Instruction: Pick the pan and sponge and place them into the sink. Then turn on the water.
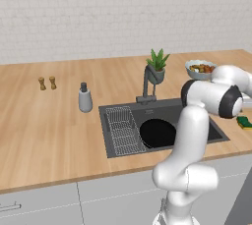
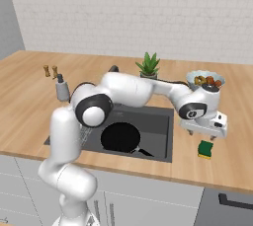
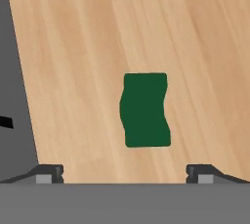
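Two fingertips of the gripper (image 3: 125, 173) stood far apart at the lower edge of the hand view, with nothing held between them; we recorded the jaws as wide. Centred above them in that view lay the sponge (image 3: 145, 110), its green face up, flat on the wooden counter (image 3: 195, 47). In the right base view we found the sponge (image 2: 205, 149) at centre right of the frame, on the counter just to the right of the sink (image 2: 160, 136), with the gripper (image 2: 213, 132) above it and apart from it. We located the pan (image 2: 120, 137) in the sink at the frame's centre, its handle pointing to the lower right. In the left base view the pan (image 1: 157, 133) lay beside the wire rack (image 1: 121, 129), and the faucet (image 1: 147, 84) rose behind the basin, at upper centre. We saw the sponge (image 1: 244, 122) at the right edge there.
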Controlling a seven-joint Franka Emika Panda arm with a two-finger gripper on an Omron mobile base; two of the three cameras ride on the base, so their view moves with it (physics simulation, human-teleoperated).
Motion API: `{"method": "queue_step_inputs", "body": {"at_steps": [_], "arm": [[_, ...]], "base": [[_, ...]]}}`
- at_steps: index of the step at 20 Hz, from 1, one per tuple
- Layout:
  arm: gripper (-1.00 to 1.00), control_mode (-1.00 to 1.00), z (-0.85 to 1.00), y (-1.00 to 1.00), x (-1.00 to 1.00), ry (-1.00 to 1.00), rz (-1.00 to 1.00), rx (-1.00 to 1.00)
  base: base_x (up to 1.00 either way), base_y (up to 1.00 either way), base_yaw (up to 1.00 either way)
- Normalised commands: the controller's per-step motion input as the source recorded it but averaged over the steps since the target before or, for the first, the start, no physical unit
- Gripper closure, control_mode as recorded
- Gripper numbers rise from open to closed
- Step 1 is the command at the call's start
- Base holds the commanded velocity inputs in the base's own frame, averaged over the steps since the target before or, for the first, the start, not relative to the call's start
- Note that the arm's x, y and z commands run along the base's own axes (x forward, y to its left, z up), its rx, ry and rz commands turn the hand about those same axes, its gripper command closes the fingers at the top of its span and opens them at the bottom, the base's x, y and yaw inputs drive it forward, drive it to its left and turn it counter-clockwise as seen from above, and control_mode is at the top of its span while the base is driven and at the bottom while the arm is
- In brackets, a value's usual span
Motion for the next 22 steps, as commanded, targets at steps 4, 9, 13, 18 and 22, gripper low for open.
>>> {"method": "queue_step_inputs", "body": {"at_steps": [4,9,13,18,22], "arm": [[-1.0,-1.0,-0.28,-0.18,0.21,0.0,0.0,0.05],[-1.0,-1.0,-0.3,-0.1,0.1,0.0,0.01,0.03],[-1.0,-1.0,-0.36,-0.15,0.03,0.0,0.0,0.02],[-1.0,-1.0,-0.41,0.0,0.0,0.02,0.0,0.01],[-1.0,-1.0,-0.24,0.02,0.0,0.02,0.0,0.0]], "base": [[0.0,0.0,0.0],[0.0,0.0,0.0],[0.0,0.0,0.0],[0.0,0.0,0.0],[0.0,0.0,0.0]]}}
